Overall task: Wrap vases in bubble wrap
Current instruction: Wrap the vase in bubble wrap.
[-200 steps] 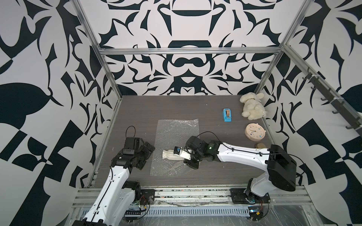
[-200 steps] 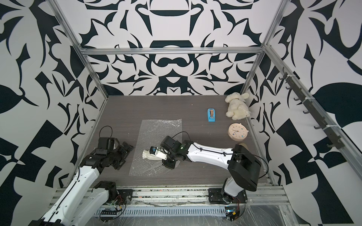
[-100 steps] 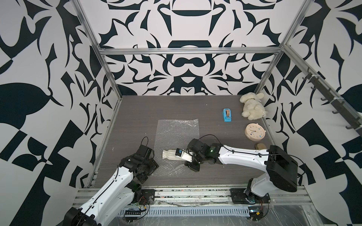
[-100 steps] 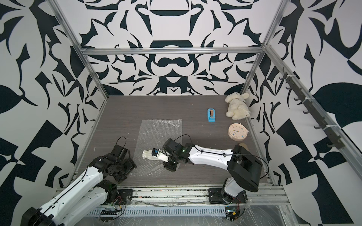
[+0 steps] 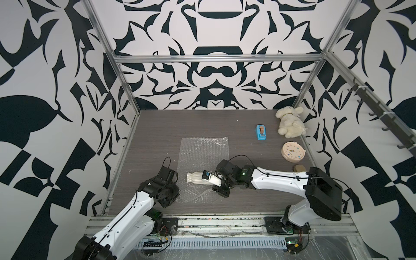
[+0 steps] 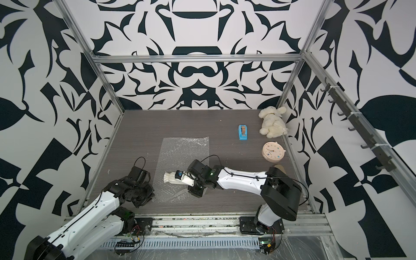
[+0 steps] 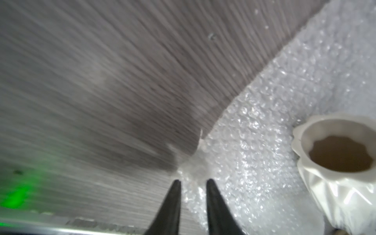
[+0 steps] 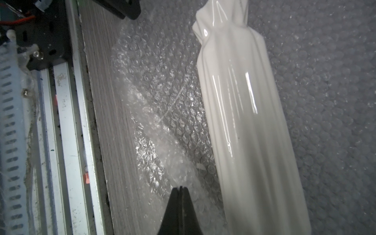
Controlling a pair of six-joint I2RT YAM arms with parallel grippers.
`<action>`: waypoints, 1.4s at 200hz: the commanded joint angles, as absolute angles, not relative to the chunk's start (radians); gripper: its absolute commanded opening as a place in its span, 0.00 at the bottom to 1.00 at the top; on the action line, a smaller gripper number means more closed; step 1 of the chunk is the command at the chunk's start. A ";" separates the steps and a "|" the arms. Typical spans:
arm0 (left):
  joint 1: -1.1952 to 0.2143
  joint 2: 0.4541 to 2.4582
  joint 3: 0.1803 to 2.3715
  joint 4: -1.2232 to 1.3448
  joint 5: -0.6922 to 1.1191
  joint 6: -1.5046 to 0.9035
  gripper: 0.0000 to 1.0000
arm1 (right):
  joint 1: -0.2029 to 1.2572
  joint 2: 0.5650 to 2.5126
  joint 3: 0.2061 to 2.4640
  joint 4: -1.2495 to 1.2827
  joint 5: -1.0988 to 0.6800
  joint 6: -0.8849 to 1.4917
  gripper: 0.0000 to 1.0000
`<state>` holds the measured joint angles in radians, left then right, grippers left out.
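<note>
My left gripper [image 7: 193, 180] is nearly closed, its two black tips closing on a puckered bit of the bubble wrap [image 7: 254, 142] at the sheet's edge. My right gripper [image 8: 180, 188] is pressed fully together on the wrap near its other near corner, and a raised ridge of plastic runs up to the tips. Between the two lies the vase [image 8: 244, 122] — on its side on the near part of the wrap, scalloped mouth toward my left arm. The sheet lies on the grey table [image 5: 157, 135], its far end flat.
</note>
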<state>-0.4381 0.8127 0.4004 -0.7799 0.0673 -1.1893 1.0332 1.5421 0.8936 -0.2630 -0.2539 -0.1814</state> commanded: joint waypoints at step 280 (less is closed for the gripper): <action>-0.442 0.746 0.385 -0.737 0.087 -1.209 0.00 | 0.968 1.515 0.898 -0.235 -0.347 -0.165 0.00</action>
<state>-0.4389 0.7528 0.3405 -0.7368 0.0647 -1.2190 0.9684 1.5387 0.8795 -0.2337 -0.3298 -0.1600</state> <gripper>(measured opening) 0.047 0.044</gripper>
